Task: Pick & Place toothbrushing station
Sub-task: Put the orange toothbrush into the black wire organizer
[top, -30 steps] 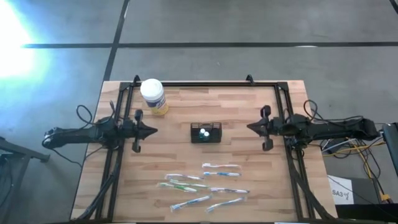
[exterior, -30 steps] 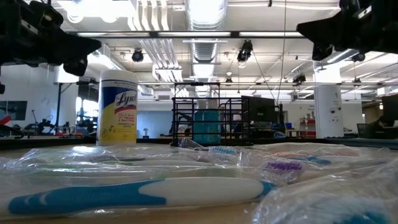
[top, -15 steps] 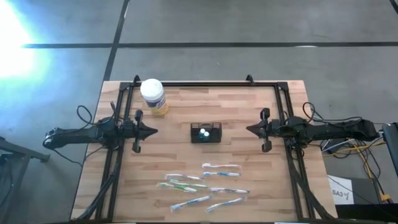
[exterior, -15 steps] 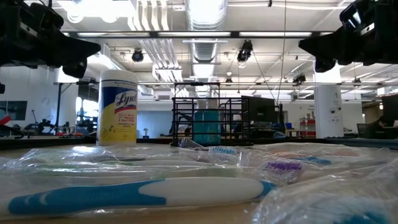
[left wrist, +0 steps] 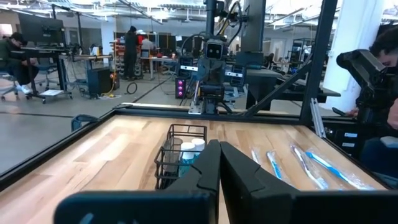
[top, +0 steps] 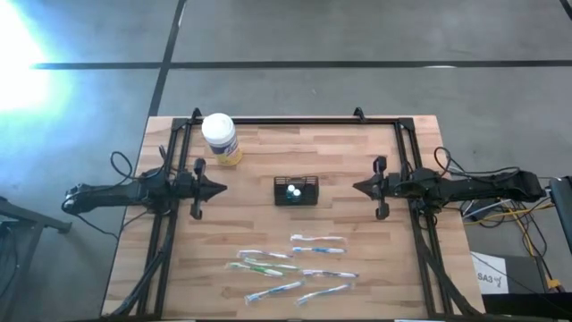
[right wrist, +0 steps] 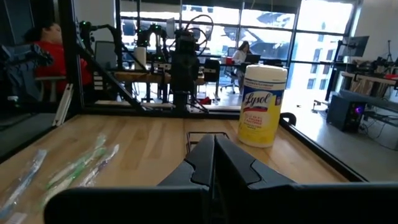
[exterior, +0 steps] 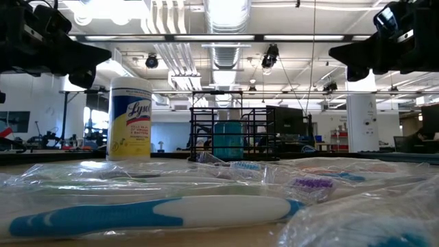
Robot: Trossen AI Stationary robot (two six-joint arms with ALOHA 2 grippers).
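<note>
Approach not begun: both grippers, left (top: 217,189) and right (top: 359,186), closed empty, caddy (top: 296,190) midway between; next, open and reach.

Grey concrete floor (top: 313,36); bright ceiling lights (exterior: 226,10), exposed ducts.

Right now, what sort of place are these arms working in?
Likely a robotics lab or workshop: a light wooden tabletop in a black frame, other dark robot rigs behind, seated people at desks, and exposed ceiling ducts.
</note>
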